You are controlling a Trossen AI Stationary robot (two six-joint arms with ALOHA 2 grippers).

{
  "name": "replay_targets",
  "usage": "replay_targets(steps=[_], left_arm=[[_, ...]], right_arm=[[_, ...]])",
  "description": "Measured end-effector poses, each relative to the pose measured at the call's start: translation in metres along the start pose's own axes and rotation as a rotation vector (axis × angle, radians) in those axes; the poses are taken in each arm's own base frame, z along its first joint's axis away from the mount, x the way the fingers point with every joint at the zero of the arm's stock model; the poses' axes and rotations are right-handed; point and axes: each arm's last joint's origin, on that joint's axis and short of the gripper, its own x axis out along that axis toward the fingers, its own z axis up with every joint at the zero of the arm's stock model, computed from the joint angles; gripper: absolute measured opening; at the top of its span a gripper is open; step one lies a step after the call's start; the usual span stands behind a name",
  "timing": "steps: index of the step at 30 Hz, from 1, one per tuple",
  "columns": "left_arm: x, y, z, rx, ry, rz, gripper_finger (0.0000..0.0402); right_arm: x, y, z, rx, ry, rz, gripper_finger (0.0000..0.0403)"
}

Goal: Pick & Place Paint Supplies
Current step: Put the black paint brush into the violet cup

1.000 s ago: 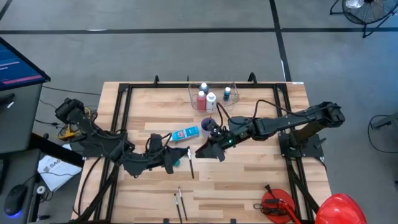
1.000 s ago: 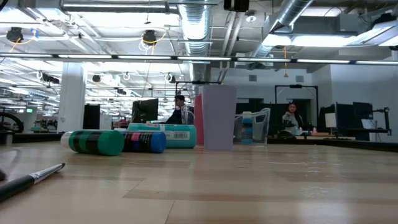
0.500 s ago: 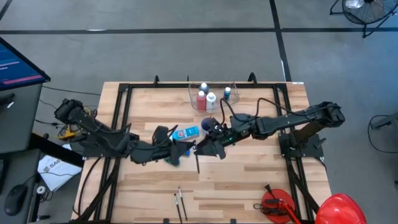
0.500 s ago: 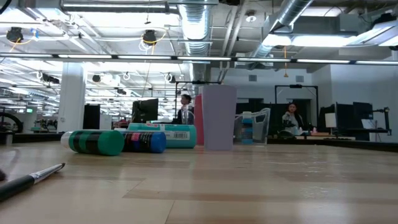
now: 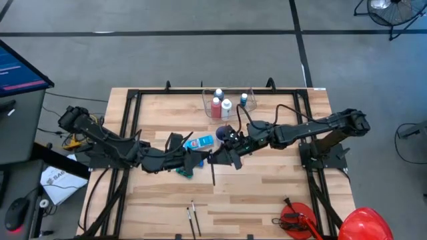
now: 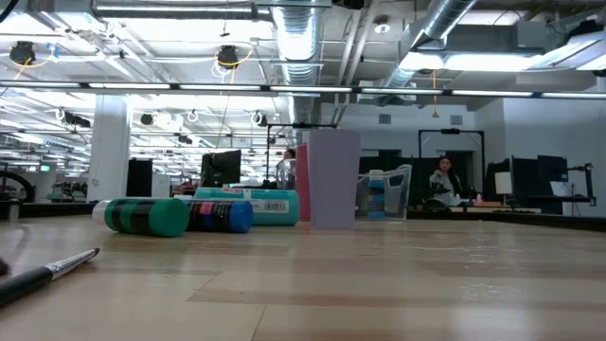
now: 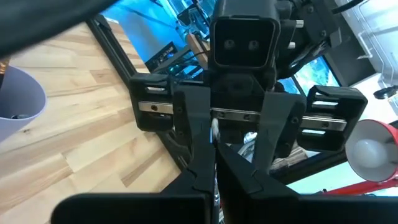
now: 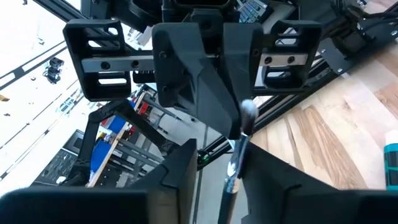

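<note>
A thin dark-handled brush [image 5: 212,173] is held in the air over the table's middle. My left gripper [image 5: 203,160] is shut on it, and my right gripper [image 5: 216,159] faces it level from the table's right. In the right wrist view the brush [image 8: 234,168] runs up between my right gripper's [image 8: 217,163] own fingers, close to one of them, with a gap showing. I cannot tell if it touches. Its pale bristle tuft [image 8: 247,112] lies in front of my left gripper [image 8: 231,129]. Both grippers are out of the low view. My left gripper pinches the brush just behind the bristles, at the silver ferrule end [image 8: 240,138], between its two shut fingertips. The fingers come level from the table's left and lie across the brush. The handle [image 5: 213,181] juts toward the table's near edge, clear of the table.
Under my left arm lies a teal bottle [image 5: 185,172]. A light blue tube [image 5: 200,142] and a purple cup [image 5: 223,132] are just beyond. The clear tub [image 5: 248,93] at the far edge holds bottles. Two brushes [image 5: 193,217] lie near the front edge, red gear [image 5: 297,220] at the right.
My left gripper has moved toward the table's right, carrying the brush up to my right gripper, then stayed there. The brush has kept its handle pointing to the near edge and stays clear of the table.
</note>
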Motion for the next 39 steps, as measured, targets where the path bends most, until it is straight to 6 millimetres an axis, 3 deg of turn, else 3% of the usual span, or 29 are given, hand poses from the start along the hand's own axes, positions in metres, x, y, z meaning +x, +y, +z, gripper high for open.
replay_targets(steps=[10, 20, 24, 33, 39], left_arm=[[0.000, -0.001, 0.000, -0.004, -0.002, -0.005, 0.0001], [0.000, -0.001, 0.000, 0.008, 0.008, -0.012, 0.0006], [-0.004, -0.004, 0.005, -0.007, 0.016, -0.039, 0.0040], [-0.027, -0.015, 0.026, 0.009, 0.036, -0.133, 0.0165], [-0.041, -0.019, 0.041, 0.050, 0.007, -0.172, 0.0196]], right_arm=[[0.000, 0.000, -0.001, -0.009, 0.011, -0.002, 0.0014], [0.000, -0.001, -0.002, -0.012, 0.033, 0.002, 0.0006], [0.000, -0.001, -0.004, -0.011, 0.052, 0.001, 0.0004], [-0.002, 0.000, -0.003, -0.010, 0.053, 0.005, 0.0001], [-0.012, 0.003, 0.004, -0.034, 0.046, -0.014, 0.0001]])
